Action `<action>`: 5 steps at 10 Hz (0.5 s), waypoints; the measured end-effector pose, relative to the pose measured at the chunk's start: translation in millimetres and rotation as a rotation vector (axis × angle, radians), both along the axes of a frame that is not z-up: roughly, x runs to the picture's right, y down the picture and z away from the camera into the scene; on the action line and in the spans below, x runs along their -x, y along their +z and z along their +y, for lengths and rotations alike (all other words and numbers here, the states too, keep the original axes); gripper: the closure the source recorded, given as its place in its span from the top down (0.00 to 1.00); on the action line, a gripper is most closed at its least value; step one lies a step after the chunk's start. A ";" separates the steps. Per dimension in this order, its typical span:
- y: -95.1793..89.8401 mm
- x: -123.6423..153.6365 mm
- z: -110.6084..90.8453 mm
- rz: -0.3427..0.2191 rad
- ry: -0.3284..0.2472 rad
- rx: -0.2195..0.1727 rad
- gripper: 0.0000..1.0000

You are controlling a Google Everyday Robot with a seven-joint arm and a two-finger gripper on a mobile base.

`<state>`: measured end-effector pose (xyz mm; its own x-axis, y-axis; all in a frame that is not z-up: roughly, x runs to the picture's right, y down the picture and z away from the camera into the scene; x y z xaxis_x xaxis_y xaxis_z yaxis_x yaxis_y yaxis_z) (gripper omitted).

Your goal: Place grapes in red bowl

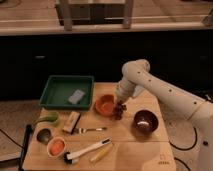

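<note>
The red bowl [105,104] is a round orange-red bowl with a matte inside, standing mid-table. The grapes [119,110] are a small dark lumpy bunch just right of the bowl's rim, held well above the table. My gripper [120,103] hangs from the white arm, directly above the grapes and holding them. The bunch is outside the bowl.
A dark maroon glossy bowl [145,121] stands right of the grapes. A green tray [60,87] with a grey sponge [76,96] is at back left. A small pale bowl with orange contents [56,147], a brush [88,149], a fork [90,130] and a wooden block [71,121] lie at front left.
</note>
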<state>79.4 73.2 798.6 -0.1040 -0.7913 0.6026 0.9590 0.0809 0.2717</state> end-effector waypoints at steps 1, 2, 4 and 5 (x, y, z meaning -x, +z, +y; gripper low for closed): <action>-6.2 3.5 -8.2 -0.003 -0.013 -0.005 0.01; -10.2 5.5 -12.8 -0.004 -0.023 -0.005 0.01; -20.4 10.5 -29.0 -0.006 -0.048 -0.011 0.01; -22.3 12.3 -34.6 -0.007 -0.053 -0.015 0.01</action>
